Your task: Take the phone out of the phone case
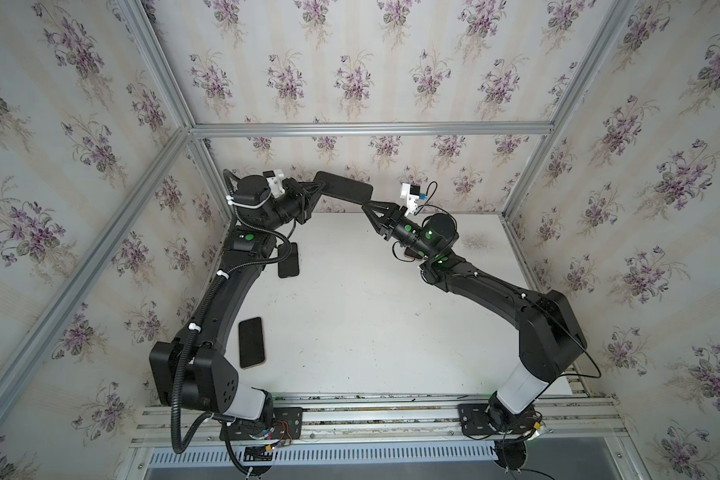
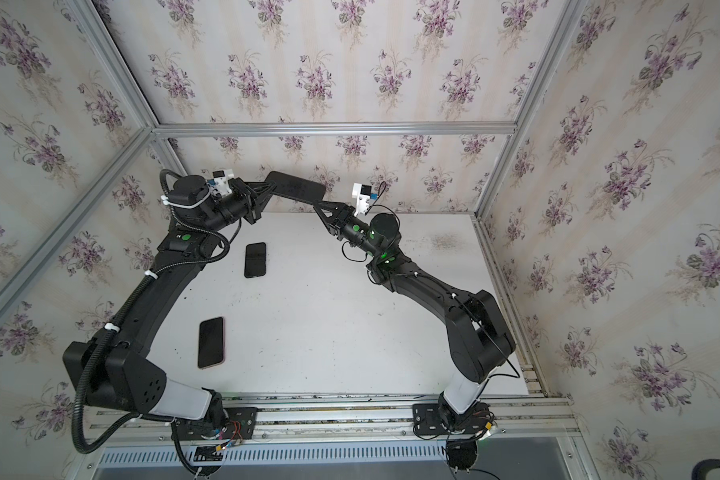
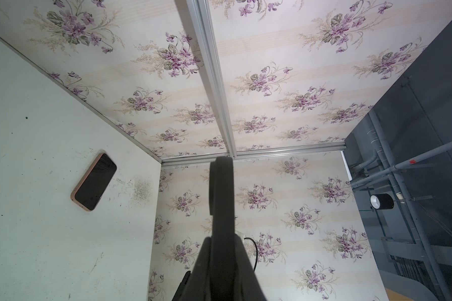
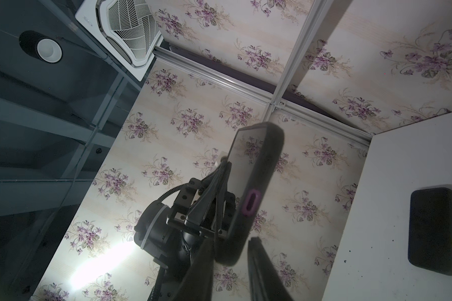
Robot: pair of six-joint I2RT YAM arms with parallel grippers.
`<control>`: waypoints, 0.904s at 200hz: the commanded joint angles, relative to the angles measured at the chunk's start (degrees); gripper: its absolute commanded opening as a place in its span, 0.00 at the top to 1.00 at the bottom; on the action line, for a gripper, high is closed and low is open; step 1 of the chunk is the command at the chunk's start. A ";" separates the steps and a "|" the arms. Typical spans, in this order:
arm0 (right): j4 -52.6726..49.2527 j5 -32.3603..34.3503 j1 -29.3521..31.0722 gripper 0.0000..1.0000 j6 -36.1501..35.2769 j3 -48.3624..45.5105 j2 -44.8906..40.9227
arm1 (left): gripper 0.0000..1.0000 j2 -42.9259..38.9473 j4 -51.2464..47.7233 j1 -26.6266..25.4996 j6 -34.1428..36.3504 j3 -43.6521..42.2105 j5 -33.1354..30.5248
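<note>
Two black jointed robot arms rise from an aluminium rail (image 1: 371, 409) at the near edge of a white desk (image 1: 371, 332). They meet high above the desk's far side, inside a booth papered with purple flowers.

Held in mid-air between them is a flat rectangular phone (image 4: 239, 161) with a glossy screen. It sits inside a dark matte phone case (image 4: 268, 166) that has a purple-rimmed slot in its edge.

The left pincer (image 1: 320, 188) is clamped on the end of the case nearer its own arm. The right pincer (image 4: 231, 241) straddles a corner at the opposite end with its jaws slightly apart. A sliver of space shows between one finger (image 4: 259, 260) and the case.

Three other handsets lie flat on the desk, well below:
- A black pink-edged handset (image 1: 251, 343) lies beside the left arm's elbow.
- A dark handset (image 2: 255, 259) lies further back.
- A pink-cased handset (image 3: 94, 181) lies face up near a speckled stain, seen from the left wrist.
</note>
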 commanded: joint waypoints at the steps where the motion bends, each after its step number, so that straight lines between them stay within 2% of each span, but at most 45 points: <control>1: 2.88 0.53 0.00 0.74 0.19 0.24 0.15 | 1.00 -0.51 5.99 -0.05 -1.16 -0.09 1.41; 82: 5.45 0.29 -0.22 0.85 0.88 0.12 0.49 | 1.00 -1.21 6.77 -0.29 -1.17 -1.18 1.55; 134: 9.42 -1.36 -0.22 0.88 0.02 -1.93 0.85 | 1.00 -0.17 4.87 -0.28 -5.51 1.66 2.58; 164: 9.52 -6.65 -0.22 0.88 -7.36 -3.61 0.38 | 1.00 1.82 3.38 -0.23 -12.52 4.88 5.42; 181: 5.77 -8.69 -0.22 0.88 -17.05 -5.85 -1.17 | 1.00 2.97 2.10 -0.30 -15.26 7.07 6.97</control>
